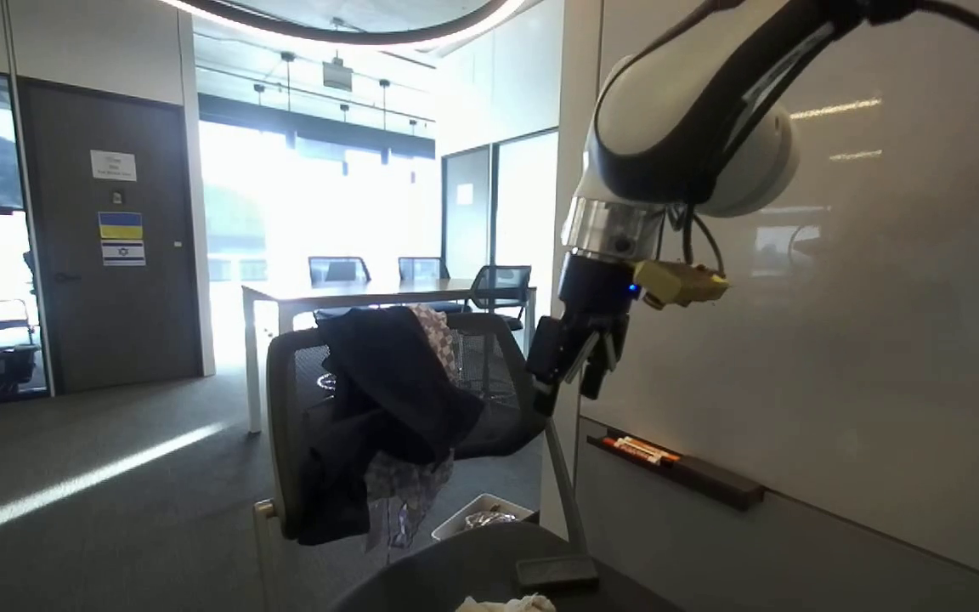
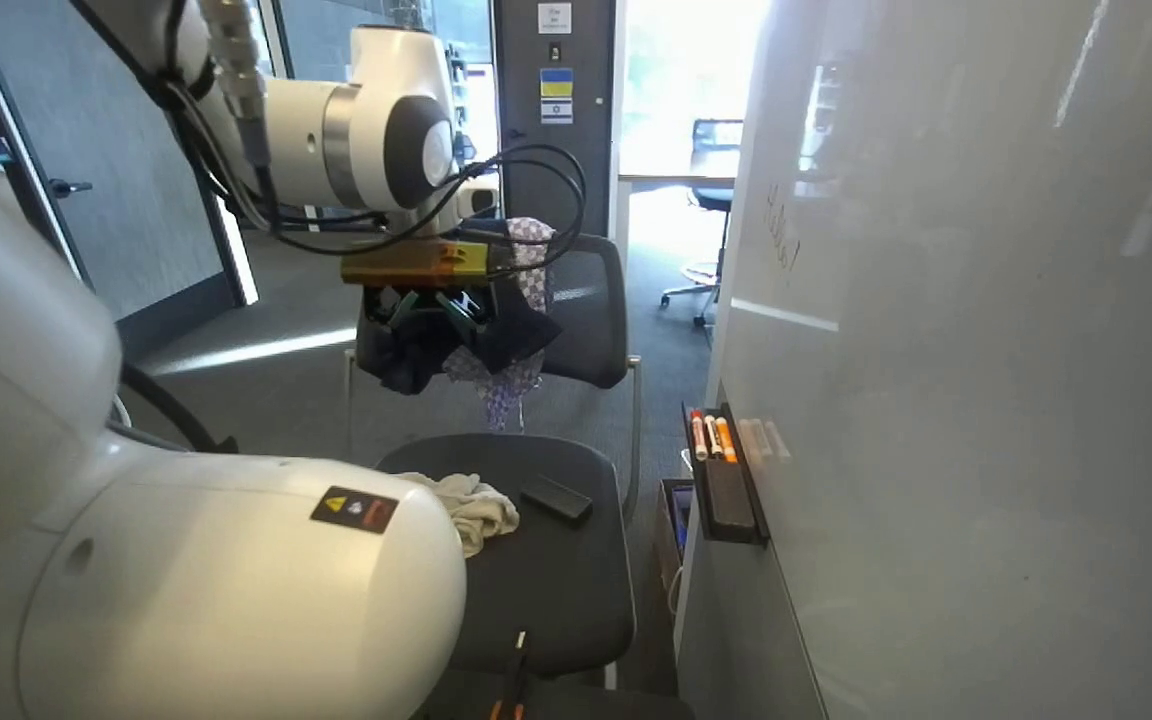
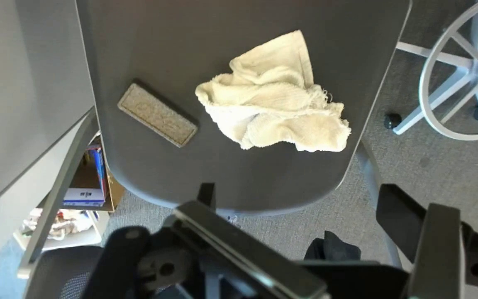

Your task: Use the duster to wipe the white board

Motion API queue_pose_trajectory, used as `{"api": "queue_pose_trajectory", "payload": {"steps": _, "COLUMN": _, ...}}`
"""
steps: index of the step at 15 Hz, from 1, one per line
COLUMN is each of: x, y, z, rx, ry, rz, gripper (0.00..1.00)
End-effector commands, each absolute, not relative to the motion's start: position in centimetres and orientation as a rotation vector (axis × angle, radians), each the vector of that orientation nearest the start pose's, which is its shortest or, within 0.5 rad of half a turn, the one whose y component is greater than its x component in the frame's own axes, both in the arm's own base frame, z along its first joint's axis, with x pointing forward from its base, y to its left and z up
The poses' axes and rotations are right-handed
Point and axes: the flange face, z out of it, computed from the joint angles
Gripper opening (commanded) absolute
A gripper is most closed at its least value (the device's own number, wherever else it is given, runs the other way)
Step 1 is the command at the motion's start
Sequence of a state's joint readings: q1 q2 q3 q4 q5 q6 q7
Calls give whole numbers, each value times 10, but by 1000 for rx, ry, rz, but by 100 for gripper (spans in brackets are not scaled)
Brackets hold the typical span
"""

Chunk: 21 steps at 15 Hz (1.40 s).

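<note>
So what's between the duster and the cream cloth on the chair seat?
Just bare chair seat separates the duster from the cream cloth in the wrist view.

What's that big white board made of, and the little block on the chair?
The big white board looks smooth and glossy, perhaps glass or coated metal: it mirrors the markers. The little block looks matte and speckled on top, maybe felt.

Arm (image 1: pixel 668 127) bent, jaws pointing down, parted
</note>
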State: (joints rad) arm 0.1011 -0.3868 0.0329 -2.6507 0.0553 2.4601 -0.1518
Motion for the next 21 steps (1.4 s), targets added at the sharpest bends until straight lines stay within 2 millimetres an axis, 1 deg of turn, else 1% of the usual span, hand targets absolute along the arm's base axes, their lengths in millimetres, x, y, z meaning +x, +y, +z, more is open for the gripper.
{"api": "queue_pose_trajectory", "payload": {"steps": 1, "x": 453, "y": 63, "z": 341, "rx": -3140, "ry": -502, "rz": -296, "gripper": 100}}
{"api": "queue_pose_trajectory", "payload": {"steps": 5, "x": 485, "y": 67, "z": 290, "rx": -3160, "ry": -636, "rz": -263, "gripper": 100}}
{"api": "queue_pose_trajectory", "payload": {"steps": 6, "x": 493, "y": 65, "z": 277, "rx": -3174, "ry": -663, "rz": -248, "gripper": 100}}
{"api": "queue_pose_trajectory", "payload": {"steps": 9, "x": 515, "y": 61, "z": 233, "rx": -3176, "ry": -677, "rz": -159, "gripper": 100}}
{"api": "queue_pose_trajectory", "payload": {"steps": 12, "x": 528, "y": 57, "z": 186, "rx": -3185, "ry": -655, "rz": -38, "gripper": 100}}
{"api": "queue_pose_trajectory", "payload": {"steps": 13, "x": 530, "y": 52, "z": 171, "rx": -3200, "ry": -651, "rz": -12, "gripper": 100}}
{"api": "queue_pose_trajectory", "payload": {"steps": 15, "x": 534, "y": 47, "z": 147, "rx": -3203, "ry": -659, "rz": 31, "gripper": 100}}
{"api": "queue_pose_trajectory", "payload": {"steps": 16, "x": 537, "y": 42, "z": 137, "rx": -3219, "ry": -662, "rz": 47, "gripper": 100}}
{"api": "queue_pose_trajectory", "payload": {"steps": 17, "x": 538, "y": 33, "z": 128, "rx": -3252, "ry": -665, "rz": 73, "gripper": 100}}
{"api": "queue_pose_trajectory", "payload": {"steps": 18, "x": 538, "y": 27, "z": 123, "rx": -3255, "ry": -651, "rz": 90, "gripper": 100}}
{"api": "queue_pose_trajectory", "payload": {"steps": 19, "x": 536, "y": 26, "z": 128, "rx": -3239, "ry": -624, "rz": 91, "gripper": 100}}
{"api": "queue_pose_trajectory", "payload": {"steps": 20, "x": 527, "y": 27, "z": 125, "rx": -3225, "ry": -647, "rz": 122, "gripper": 100}}
{"api": "queue_pose_trajectory", "payload": {"steps": 21, "x": 528, "y": 24, "z": 122, "rx": -3228, "ry": -641, "rz": 128, "gripper": 100}}
